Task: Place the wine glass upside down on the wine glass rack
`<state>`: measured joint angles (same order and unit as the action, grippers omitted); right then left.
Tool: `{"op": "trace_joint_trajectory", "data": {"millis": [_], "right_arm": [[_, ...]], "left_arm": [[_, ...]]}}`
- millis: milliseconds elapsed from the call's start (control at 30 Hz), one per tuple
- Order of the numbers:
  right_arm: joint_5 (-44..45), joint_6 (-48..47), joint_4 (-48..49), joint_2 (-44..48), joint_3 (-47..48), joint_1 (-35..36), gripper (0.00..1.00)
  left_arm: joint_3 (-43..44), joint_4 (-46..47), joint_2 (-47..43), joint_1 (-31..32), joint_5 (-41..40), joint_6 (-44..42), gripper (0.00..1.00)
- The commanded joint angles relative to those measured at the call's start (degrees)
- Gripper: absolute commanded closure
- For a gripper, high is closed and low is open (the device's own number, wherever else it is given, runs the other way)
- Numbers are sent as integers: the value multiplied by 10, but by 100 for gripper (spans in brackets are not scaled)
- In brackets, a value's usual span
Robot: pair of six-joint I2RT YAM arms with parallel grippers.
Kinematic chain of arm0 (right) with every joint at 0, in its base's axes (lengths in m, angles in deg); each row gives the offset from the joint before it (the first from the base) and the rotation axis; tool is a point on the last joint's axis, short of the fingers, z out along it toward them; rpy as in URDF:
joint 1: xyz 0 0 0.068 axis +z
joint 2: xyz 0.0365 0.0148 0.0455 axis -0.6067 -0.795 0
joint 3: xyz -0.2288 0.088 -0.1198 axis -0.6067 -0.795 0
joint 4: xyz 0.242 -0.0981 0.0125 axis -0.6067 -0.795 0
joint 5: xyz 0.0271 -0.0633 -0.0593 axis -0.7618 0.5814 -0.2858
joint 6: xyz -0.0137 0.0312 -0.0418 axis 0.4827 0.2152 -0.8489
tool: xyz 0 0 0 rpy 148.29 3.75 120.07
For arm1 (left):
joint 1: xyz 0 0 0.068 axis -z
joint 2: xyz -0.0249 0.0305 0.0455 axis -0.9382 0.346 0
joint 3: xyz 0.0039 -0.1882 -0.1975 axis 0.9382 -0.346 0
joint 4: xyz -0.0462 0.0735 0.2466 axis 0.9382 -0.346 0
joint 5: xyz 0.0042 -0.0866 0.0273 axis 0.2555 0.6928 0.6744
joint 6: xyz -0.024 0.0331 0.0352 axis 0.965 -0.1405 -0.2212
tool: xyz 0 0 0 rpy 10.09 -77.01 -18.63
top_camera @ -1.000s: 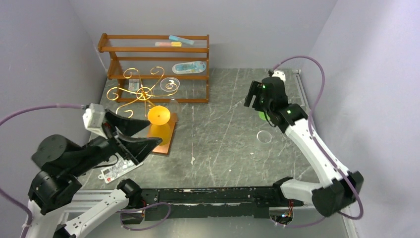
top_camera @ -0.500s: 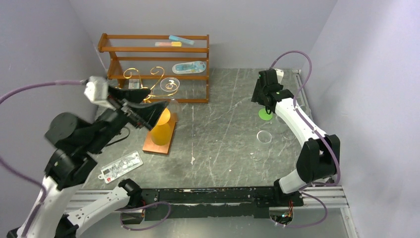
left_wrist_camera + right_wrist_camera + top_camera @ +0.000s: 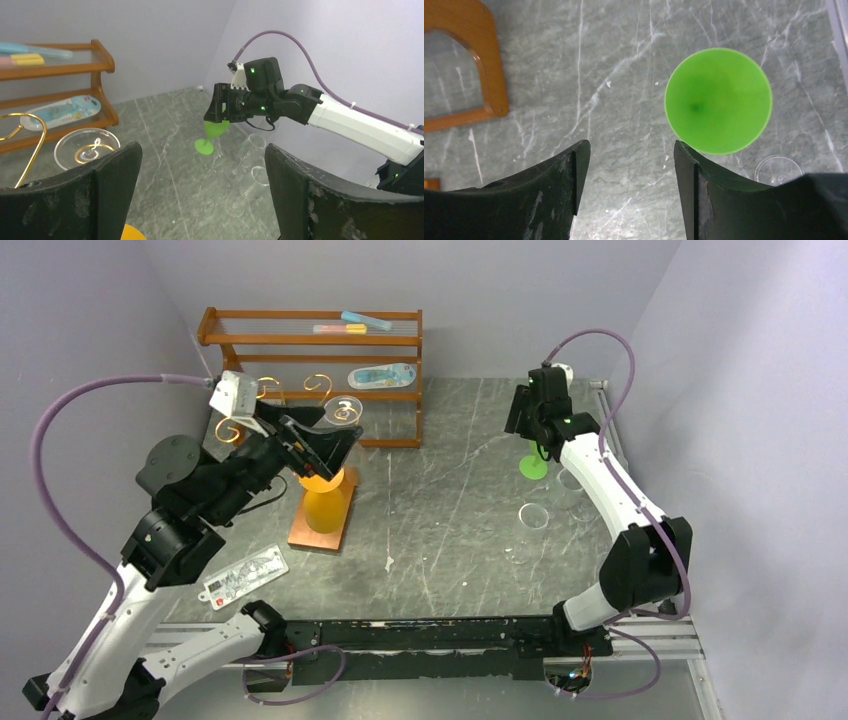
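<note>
Lilac walls point(image 3: 450, 280) enclose a grey marble table point(image 3: 450, 500).

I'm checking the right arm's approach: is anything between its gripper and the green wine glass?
Nothing visible does. The open right gripper hovers above the green wine glass, which stands just beside its finger gap. A clear glass stands aside.

Glossy gold wire rack point(image 3: 306, 533), veined stone table point(image 3: 460, 500)

Brown wooden shelf point(image 3: 280, 340) at back; pastel sticks point(image 3: 350, 325) on top tier, blue packet point(image 3: 382, 375) middle tier, white card point(image 3: 245, 576) well in front.
</note>
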<state>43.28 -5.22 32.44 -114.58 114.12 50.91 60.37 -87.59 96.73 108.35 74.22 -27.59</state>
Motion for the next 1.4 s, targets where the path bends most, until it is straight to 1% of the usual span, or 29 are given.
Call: {"op": "trace_joint_trajectory", "data": {"millis": [0,100,167,267,333,367,433,533,600,700,800,900,1000,1067,1200,1367], "right_arm": [[27,-7,19,19,22,-5,33],[83,-12,11,-1,28,-7,31],[100,-16,13,-17,26,-9,31],[89,-24,17,-46,24,-14,33],[70,-30,18,-65,25,-16,39],[60,-33,19,-72,25,-17,43],[40,-39,22,-84,28,-18,57],[20,-39,22,-86,34,-17,85],[12,-39,32,-70,30,-17,100],[-4,-35,46,-35,20,-16,100],[-44,-31,75,18,-1,-15,100],[-94,-19,125,86,-38,-15,100],[-131,-1,190,164,-87,-15,100],[-152,10,239,225,-121,-15,100],[-219,40,353,315,-188,-15,100],[-296,87,491,409,-255,-15,100]], "left_arm": [[12,28,-8,-4,-11,-5,4],[16,21,-4,-4,-11,-3,4],[18,18,-2,-4,-9,-3,4],[17,17,1,-4,-1,-2,4],[16,19,2,-4,7,1,3],[14,19,2,-4,9,2,3],[12,19,3,-4,12,4,4],[7,20,0,-4,18,6,4],[3,23,-1,-4,24,9,3],[1,29,0,-4,28,17,3],[0,36,2,-4,32,27,3],[1,43,9,-4,37,39,3],[30,12,30,-4,42,47,3],[36,10,39,-4,49,62,3],[17,51,48,-4,75,119,3],[16,99,84,-4,92,240,3]]}}
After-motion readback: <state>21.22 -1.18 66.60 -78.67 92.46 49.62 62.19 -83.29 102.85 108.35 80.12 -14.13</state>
